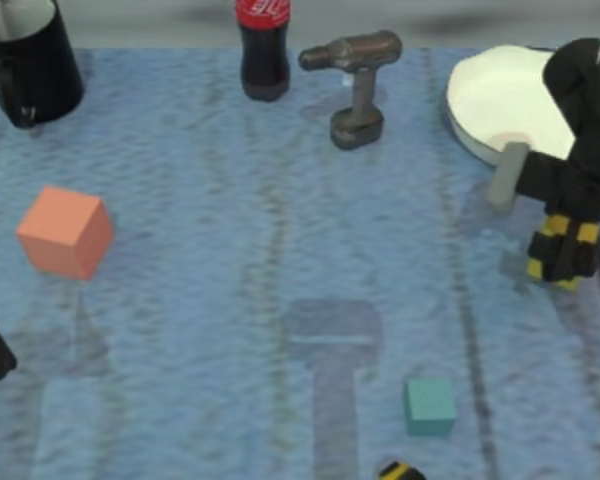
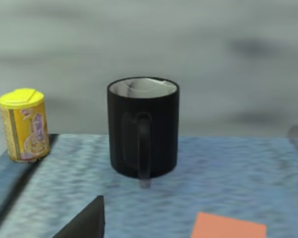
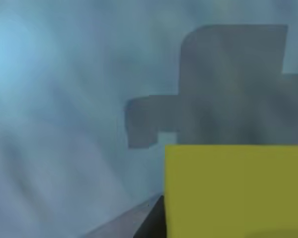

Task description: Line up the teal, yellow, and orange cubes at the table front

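The right tool (image 1: 562,252) pinches the yellow cube (image 3: 236,191); set it down flat beside the teal cube (image 1: 429,405).

Surfaces as I see them from my station:

Table (image 1: 230,300): I read it as weathered wood, blue-grey, matt, with rough-looking grain and dark seams between planks.

Orange cube (image 1: 65,232): matt, smooth, no sheen on any face.

Teal cube (image 1: 429,405): the same flat matt finish.

Yellow cube (image 3: 238,191): plain matt face, uniform, filling much of my right wrist view.

Mug (image 2: 143,126): black, smooth, slightly glossy outside; pale inner wall.

Can (image 2: 24,125): yellow, printed label, plastic-looking lid.

Bottle (image 1: 264,45): dark, glossy, with a red label.

Drill (image 1: 355,85): dull grey-brown, metallic-looking, soft highlights.

Plate (image 1: 500,100): white, smooth, matt.
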